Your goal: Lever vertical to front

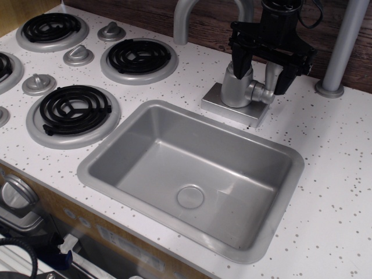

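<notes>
Sink (116, 142): nearest thing on the worktop (337, 192), a grey basin with a round drain; it lies just in front of the faucet base and is taken as the landmark for the rest.

Burners (72, 109): black coils with silver knobs, to the left of the sink and behind it, well apart from the work.

Faucet base (235, 87): a short cylinder on a square plate, directly behind the sink's rear rim; the arched spout (189, 17) rises behind it.

Lever (272, 72): at the right side of the faucet base, behind the sink's rear right part, joined by a round knuckle (258, 92). Its long axis stands upright, or nearly so; its upper part is hidden by the gripper.

Gripper (264, 72): black, hanging straight down over the faucet base, wrist above and out of the top edge. Its fingers (242, 67) stand apart, one at the left before the cylinder, the other at the right beyond the lever, so the lever lies between them, nearer the right one. Whether either finger touches the rod cannot be told.

Coming move: judged from this, the lever must swing about the knuckle towards the sink, so the push should come from behind the rod.

Pole (343, 46): thick grey post with a round foot, behind the sink's right corner, near the gripper's right side.
</notes>
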Robot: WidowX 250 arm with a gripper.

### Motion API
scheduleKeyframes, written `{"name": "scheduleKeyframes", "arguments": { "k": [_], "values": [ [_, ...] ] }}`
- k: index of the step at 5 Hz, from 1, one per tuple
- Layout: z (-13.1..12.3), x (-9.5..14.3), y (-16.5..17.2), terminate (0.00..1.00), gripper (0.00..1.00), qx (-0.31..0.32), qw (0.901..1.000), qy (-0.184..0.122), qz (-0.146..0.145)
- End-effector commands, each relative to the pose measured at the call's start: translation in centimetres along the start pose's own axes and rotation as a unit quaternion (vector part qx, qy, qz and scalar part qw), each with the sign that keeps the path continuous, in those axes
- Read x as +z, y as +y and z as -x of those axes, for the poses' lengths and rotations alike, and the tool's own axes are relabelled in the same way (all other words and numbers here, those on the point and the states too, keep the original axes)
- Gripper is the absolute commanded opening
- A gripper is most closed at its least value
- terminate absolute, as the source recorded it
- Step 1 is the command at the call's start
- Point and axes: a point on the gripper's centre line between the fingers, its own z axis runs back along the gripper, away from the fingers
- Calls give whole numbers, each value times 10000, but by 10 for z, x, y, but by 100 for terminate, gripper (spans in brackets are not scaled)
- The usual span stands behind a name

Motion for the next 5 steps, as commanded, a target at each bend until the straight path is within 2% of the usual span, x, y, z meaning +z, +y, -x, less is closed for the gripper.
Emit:
{"name": "scheduleKeyframes", "arguments": {
  "k": [1, 3, 5],
  "values": [
    [0, 0, 0, 0, 100, 0, 10000, 0, 0],
    [-10, 17, -4, 0, 100, 104, 9973, -722, -58],
    [-24, 24, -3, 0, 100, 59, 9934, -1141, 53]
  ]
}}
